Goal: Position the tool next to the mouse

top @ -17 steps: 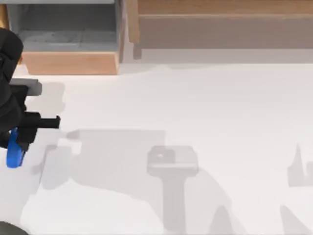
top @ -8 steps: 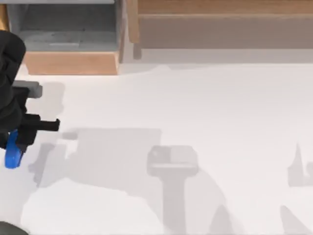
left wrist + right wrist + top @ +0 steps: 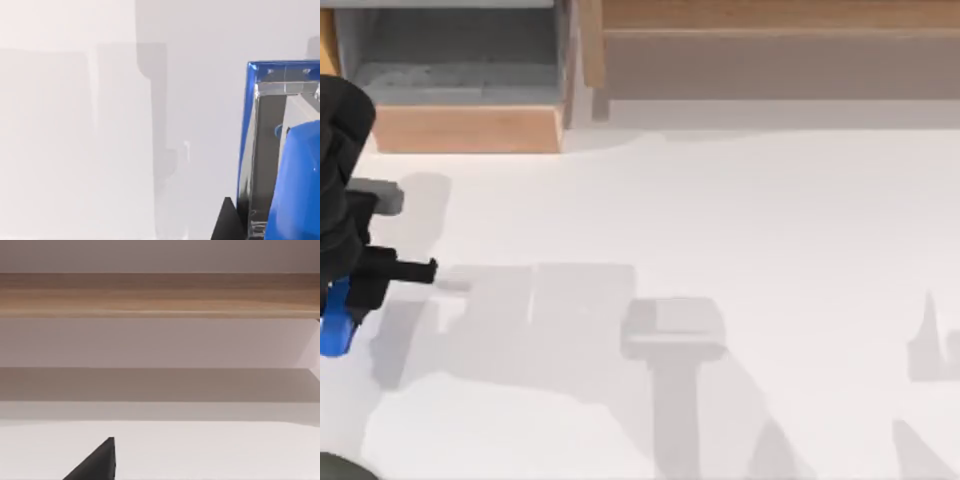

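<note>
The left claw [image 3: 348, 300] sits at the far left edge of the top view, pinching the blue tool [image 3: 336, 325], which hangs just above the worktop [image 3: 720, 220]. The tool could slip out, because it looks like only its upper end is pinched, though that part is hard to see. A wooden shelf [image 3: 470, 128] stands at the upper left. Nothing blocks the way. The right arm is parked.
</note>
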